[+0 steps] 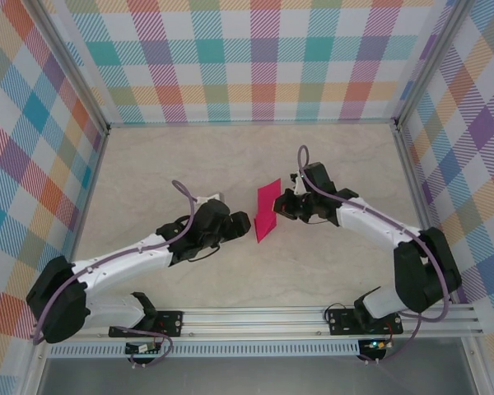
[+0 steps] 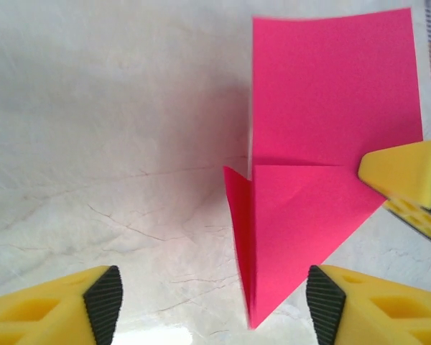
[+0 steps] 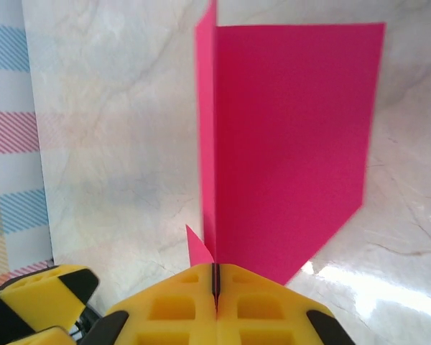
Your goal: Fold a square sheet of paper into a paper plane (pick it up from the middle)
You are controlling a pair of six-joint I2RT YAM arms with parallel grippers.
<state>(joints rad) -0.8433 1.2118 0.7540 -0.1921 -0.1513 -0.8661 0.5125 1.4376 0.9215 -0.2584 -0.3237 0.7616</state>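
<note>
Magenta-pink square sheet of paper [image 1: 267,212], part-folded to a point, at mid-desk between the two hands.
Thin, light and limp: likely to skid on the smooth pale marble-look desk [image 1: 189,164] and to crumple under a hard pinch, so best taken along the centre crease, where the doubled layers are stiffest. Right hand [image 3: 215,287] is clamped together on the sheet's right side by the crease, one flap standing upright; its arm reaches in low from the right. Left hand [image 2: 215,305] has its fingers apart with the pointed tip between them, gripping nothing; its arm is stretched low from the left. Cannot tell whether the sheet touches the desk.
</note>
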